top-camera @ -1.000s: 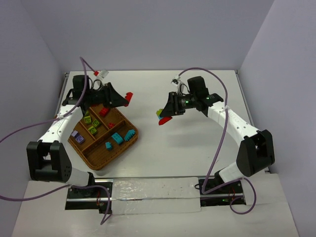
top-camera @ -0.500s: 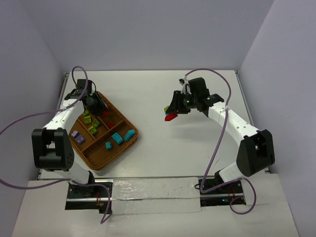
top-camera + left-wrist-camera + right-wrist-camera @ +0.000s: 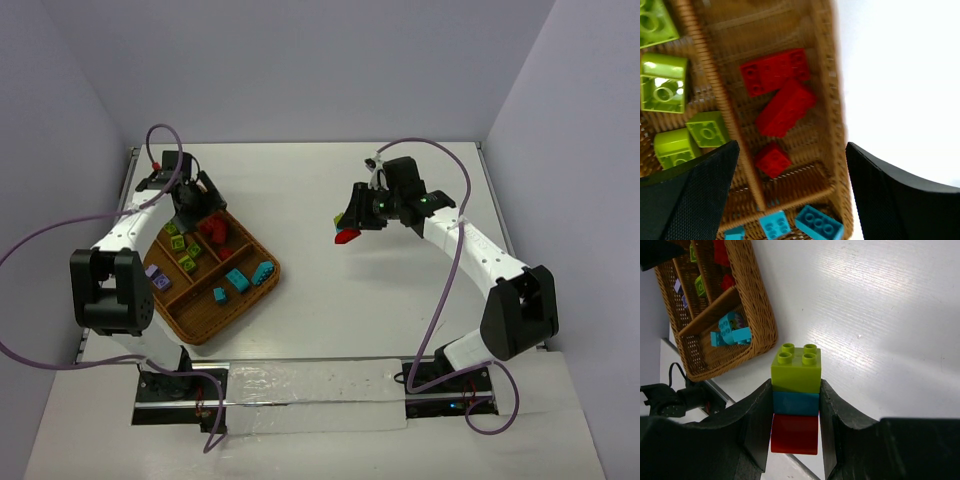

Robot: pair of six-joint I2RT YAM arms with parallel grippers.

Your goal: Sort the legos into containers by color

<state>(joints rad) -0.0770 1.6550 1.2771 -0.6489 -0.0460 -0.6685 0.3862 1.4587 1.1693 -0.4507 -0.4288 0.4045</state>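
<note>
Left wrist: red legos [image 3: 785, 107] in tray [image 3: 828, 75]

the white table [image 3: 330, 290] is a plain, pale top closed in by grey walls [image 3: 300, 70] at the back and on both sides. a brown wicker tray [image 3: 241, 306] lies flat on it on the left side, turned at an angle so that one rounded corner points toward the near edge and another toward the table's middle.
</note>
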